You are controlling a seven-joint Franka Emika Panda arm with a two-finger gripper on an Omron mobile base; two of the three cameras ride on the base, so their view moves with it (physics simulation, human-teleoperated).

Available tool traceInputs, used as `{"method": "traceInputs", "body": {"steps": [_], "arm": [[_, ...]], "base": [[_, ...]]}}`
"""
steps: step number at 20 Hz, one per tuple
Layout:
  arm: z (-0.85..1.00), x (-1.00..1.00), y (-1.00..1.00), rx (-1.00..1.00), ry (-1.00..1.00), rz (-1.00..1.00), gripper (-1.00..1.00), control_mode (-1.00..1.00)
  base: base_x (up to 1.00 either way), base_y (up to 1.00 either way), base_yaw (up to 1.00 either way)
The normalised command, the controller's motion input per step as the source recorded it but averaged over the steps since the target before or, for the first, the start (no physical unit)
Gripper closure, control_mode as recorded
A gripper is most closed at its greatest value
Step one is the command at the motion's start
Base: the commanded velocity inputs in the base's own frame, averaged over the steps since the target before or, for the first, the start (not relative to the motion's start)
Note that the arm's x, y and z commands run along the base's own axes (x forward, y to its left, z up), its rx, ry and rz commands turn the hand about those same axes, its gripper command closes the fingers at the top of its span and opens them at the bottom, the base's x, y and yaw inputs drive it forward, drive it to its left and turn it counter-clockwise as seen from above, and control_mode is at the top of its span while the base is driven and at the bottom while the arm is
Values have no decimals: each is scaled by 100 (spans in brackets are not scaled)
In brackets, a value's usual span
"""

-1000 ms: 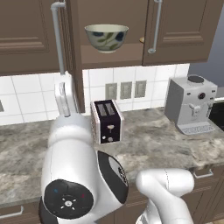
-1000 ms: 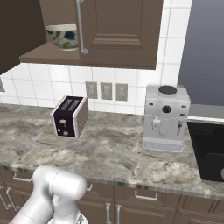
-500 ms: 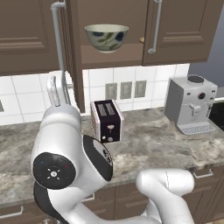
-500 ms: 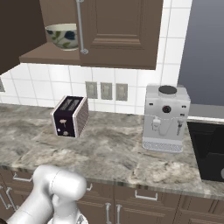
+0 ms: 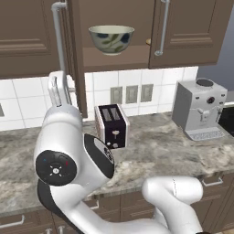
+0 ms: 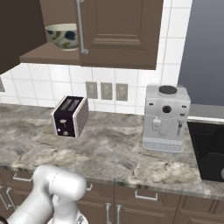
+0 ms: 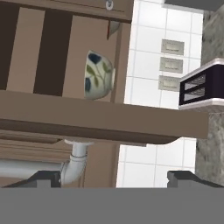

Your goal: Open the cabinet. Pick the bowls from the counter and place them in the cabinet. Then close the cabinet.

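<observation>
**Bowl on the shelf, cabinet door ajar**

Kitchen counter [image 5: 183, 155] of marbled stone carries a dark toaster [image 5: 111, 125] and a grey coffee machine [image 6: 165, 118]. Above it the cabinet [image 5: 192, 32] has its left door [image 5: 75, 59] swung open, edge-on just ahead of the gripper [image 7: 114, 177], whose fingertips [image 7: 46, 178] stand spread beside the silver handle [image 7: 72, 164]. Beyond the door, a cream bowl [image 5: 111, 39] with blue leaf markings sits on the shelf.
</observation>
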Motion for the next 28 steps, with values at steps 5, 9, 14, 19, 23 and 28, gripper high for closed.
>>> {"method": "traceInputs", "body": {"steps": [5, 9, 14, 19, 23, 28], "arm": [[-16, 36, -5, 0, 0, 0, -100, -100], [-5, 28, -37, 2, 0, -2, -100, -100], [0, 57, -65, 6, 0, 0, -100, -100], [0, 74, -73, 9, 0, 0, -100, -100], [0, 69, -62, 8, 0, 0, -100, -100], [-7, 76, -57, 6, -3, 0, -100, -100]], "base": [[0, 0, 0], [0, 0, 0], [0, 0, 0], [0, 0, 0], [0, 0, 0], [0, 0, 0]]}}
